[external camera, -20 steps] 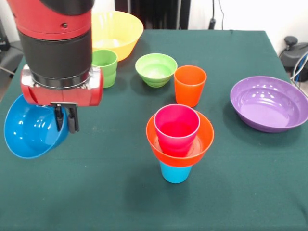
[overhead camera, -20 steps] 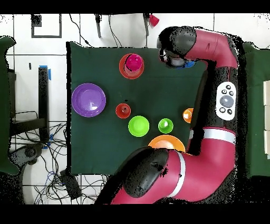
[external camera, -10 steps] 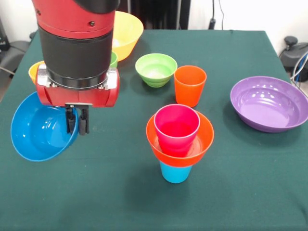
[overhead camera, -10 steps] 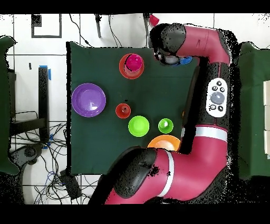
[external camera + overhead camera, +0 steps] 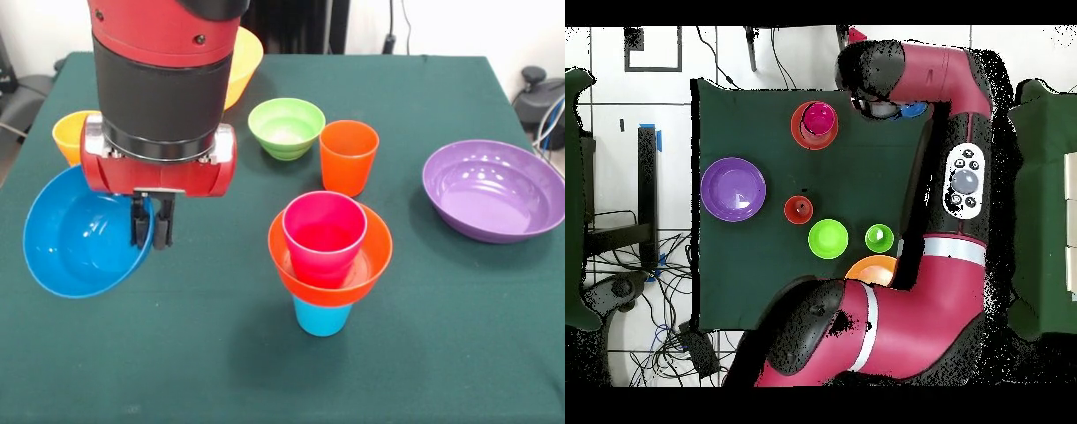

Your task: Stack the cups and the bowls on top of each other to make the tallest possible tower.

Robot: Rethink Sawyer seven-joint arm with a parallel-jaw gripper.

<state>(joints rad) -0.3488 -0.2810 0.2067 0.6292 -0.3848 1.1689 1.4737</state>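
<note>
My gripper [image 5: 152, 226] is shut on the right rim of a blue bowl [image 5: 81, 237], which hangs tilted above the table's left side. In the overhead view only a sliver of the blue bowl [image 5: 914, 109] shows beside the arm. To the right stands the tower: a magenta cup [image 5: 324, 231] inside an orange bowl [image 5: 333, 274] on a light blue cup [image 5: 320, 316]. From overhead the tower [image 5: 815, 124] lies just left of the arm's wrist.
A light green bowl [image 5: 285, 126], an orange cup [image 5: 348, 155] and a purple bowl [image 5: 493, 189] stand on the right half. A yellow bowl [image 5: 247, 55] and a yellow-orange cup [image 5: 70, 134] peek out behind the arm. A green cup [image 5: 879, 238] shows from overhead.
The gripper has carried the blue bowl rightward toward the tower. The yellow-orange cup has come into sight behind the arm, and the green cup is now hidden in the front view.
</note>
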